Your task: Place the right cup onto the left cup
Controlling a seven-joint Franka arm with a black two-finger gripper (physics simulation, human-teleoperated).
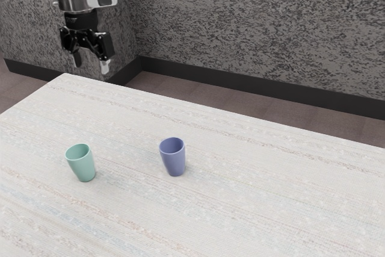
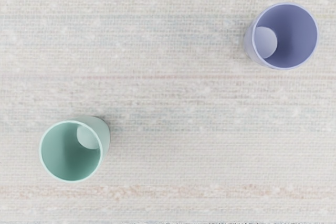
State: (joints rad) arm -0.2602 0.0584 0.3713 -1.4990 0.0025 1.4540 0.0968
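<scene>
Our pincer (image 1: pixel 91 64) hangs raised with its fingers apart, seen above the upper-left corner of the counter (image 1: pixel 258 203) in the exterior view. Nearer that view's left edge of the counter stands the mint-green cup (image 1: pixel 85 168). Well apart, closer to the long far edge, we see the violet-blue cup (image 1: pixel 174 162): upright, smooth, wide-mouthed, tapering to a narrow base, its inner bottom paler.

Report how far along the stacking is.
Nothing looks done: the green cup and blue cup stand apart on the table. Nothing is in hand; the end effector hangs open, away from both. Left: grasping one cup, lifting it, setting it onto the other.
</scene>
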